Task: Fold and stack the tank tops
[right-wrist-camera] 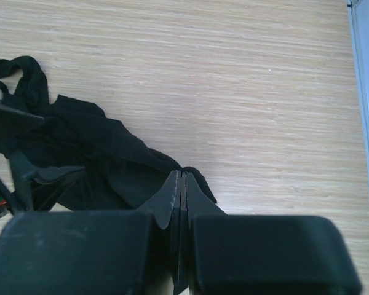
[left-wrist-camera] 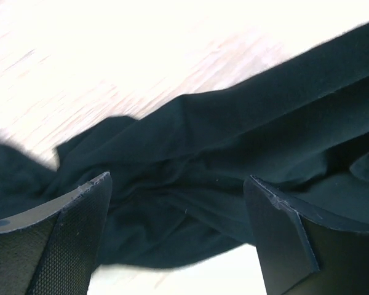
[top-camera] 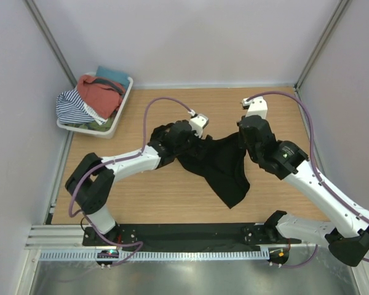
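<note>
A: Task item?

B: Black tank top, crumpled, middle of the wooden counter between the two arms. Its upper edge runs from one gripper to the other, and a point of cloth trails toward the near edge.

A: Left gripper?

B: Fingers apart, with bunched black cloth in the gap and below it. From the wrist view I can't tell if the pads touch it. From the top view the gripper body covers the cloth's left edge.

A: Right gripper?

B: Fingers pressed together, clamped on an edge of the black tank top. Cloth spreads left from the tips. Bare wood to the right of it. In the top view it hides the cloth's upper right corner.

A: Second top?

B: Rust-red top, on the heap in the white basket at the far left corner, well apart from the black one.

A: What else is in the basket?

B: Navy-and-white striped cloth hanging over the left rim, teal cloth at the back, and a bit of green low down, too small to tell.

A: Surroundings?

B: Purple cables loop over both arms. Pale walls on three sides, with grey frame posts. There is a black plate and slotted rail at the near edge.

A: Writing?

B: Small coloured spot by the left base, too small to read.
</note>
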`<state>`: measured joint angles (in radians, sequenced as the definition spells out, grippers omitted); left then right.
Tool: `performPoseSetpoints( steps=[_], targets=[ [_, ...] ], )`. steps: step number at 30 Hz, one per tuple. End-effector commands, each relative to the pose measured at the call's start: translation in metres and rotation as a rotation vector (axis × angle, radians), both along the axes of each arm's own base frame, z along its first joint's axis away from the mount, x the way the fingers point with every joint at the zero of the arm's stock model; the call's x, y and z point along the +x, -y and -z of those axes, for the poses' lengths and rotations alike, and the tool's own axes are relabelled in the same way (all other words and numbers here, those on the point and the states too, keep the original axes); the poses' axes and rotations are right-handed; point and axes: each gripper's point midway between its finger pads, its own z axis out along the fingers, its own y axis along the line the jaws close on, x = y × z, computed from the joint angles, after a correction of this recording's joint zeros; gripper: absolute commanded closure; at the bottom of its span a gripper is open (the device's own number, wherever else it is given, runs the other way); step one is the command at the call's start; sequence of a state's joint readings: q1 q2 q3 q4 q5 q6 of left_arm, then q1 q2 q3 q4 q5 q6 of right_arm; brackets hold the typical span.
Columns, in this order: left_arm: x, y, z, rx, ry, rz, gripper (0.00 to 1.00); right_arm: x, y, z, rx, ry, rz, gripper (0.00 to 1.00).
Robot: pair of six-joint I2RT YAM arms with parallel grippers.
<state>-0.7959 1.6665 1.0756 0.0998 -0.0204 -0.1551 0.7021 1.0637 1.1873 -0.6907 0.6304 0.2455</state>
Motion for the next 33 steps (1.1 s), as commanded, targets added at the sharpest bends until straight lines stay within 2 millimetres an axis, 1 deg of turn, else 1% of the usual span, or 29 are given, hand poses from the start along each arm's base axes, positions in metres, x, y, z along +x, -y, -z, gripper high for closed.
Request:
performPoseSetpoints(
  steps=[1, 2, 4, 5, 6, 8, 9, 11, 13, 15, 17, 18, 19, 20, 21, 25, 26, 27, 29, 31, 33],
  targets=[
    [0.019, 0.017, 0.003, 0.044, 0.074, 0.132, 0.13, -0.008, 0.017, -0.01, 0.012, 0.022, 0.063, 0.99],
    [0.024, 0.017, 0.016, 0.057, 0.052, 0.135, 0.13, -0.009, 0.018, -0.009, 0.012, 0.019, 0.068, 0.99],
    [0.034, 0.018, 0.017, 0.024, 0.025, 0.16, 0.13, -0.013, 0.024, -0.007, 0.015, 0.024, 0.091, 0.99],
    [0.037, 0.018, 0.022, 0.014, 0.011, 0.165, 0.13, -0.015, 0.027, -0.002, 0.008, 0.016, 0.097, 0.99],
    [0.041, 0.018, 0.021, -0.004, 0.006, 0.168, 0.13, -0.016, 0.029, -0.001, 0.006, 0.016, 0.105, 0.99],
    [0.046, 0.019, 0.021, 0.001, 0.011, 0.169, 0.13, -0.018, 0.033, 0.003, 0.0, 0.016, 0.118, 0.99],
    [0.047, 0.017, 0.029, 0.029, 0.003, 0.163, 0.13, -0.019, 0.034, 0.004, 0.0, 0.017, 0.12, 0.99],
    [0.052, 0.016, 0.03, 0.052, 0.017, 0.167, 0.13, -0.021, 0.037, 0.007, -0.003, 0.016, 0.128, 0.99],
    [0.051, 0.017, 0.032, 0.063, 0.025, 0.186, 0.13, -0.022, 0.037, 0.009, -0.001, 0.013, 0.129, 0.99],
    [0.052, 0.016, 0.034, 0.073, 0.027, 0.189, 0.13, -0.022, 0.038, 0.008, 0.008, 0.019, 0.131, 0.99],
    [0.057, 0.012, 0.037, 0.099, 0.04, 0.163, 0.14, -0.022, 0.037, 0.007, 0.014, 0.021, 0.129, 0.99],
    [0.058, 0.011, 0.039, 0.11, 0.042, 0.162, 0.16, -0.022, 0.037, 0.006, 0.016, 0.021, 0.129, 0.99],
    [0.059, 0.01, 0.045, 0.123, 0.035, 0.163, 0.21, -0.021, 0.037, 0.003, 0.02, 0.027, 0.13, 0.99],
    [0.06, 0.012, 0.045, 0.124, 0.032, 0.164, 0.23, -0.021, 0.036, 0.002, 0.021, 0.028, 0.128, 0.99],
    [0.058, 0.012, 0.048, 0.128, 0.02, 0.17, 0.24, -0.02, 0.036, 0.001, 0.018, 0.027, 0.127, 0.99],
    [0.054, 0.018, 0.057, 0.124, -0.001, 0.191, 0.21, -0.016, 0.033, -0.009, 0.032, 0.038, 0.122, 0.99],
    [0.053, 0.018, 0.061, 0.13, -0.008, 0.191, 0.21, -0.015, 0.033, -0.01, 0.031, 0.038, 0.122, 0.99],
    [0.053, 0.018, 0.061, 0.13, -0.008, 0.19, 0.21, -0.014, 0.035, -0.012, 0.03, 0.041, 0.127, 0.99],
    [0.053, 0.018, 0.067, 0.137, -0.021, 0.189, 0.25, -0.014, 0.036, -0.015, 0.028, 0.043, 0.132, 0.99],
    [0.055, 0.018, 0.068, 0.14, -0.03, 0.183, 0.39, -0.013, 0.039, -0.016, 0.028, 0.045, 0.14, 0.99],
    [0.058, 0.015, 0.076, 0.167, -0.047, 0.154, 0.56, -0.013, 0.041, -0.016, 0.031, 0.044, 0.142, 0.99]
  ],
)
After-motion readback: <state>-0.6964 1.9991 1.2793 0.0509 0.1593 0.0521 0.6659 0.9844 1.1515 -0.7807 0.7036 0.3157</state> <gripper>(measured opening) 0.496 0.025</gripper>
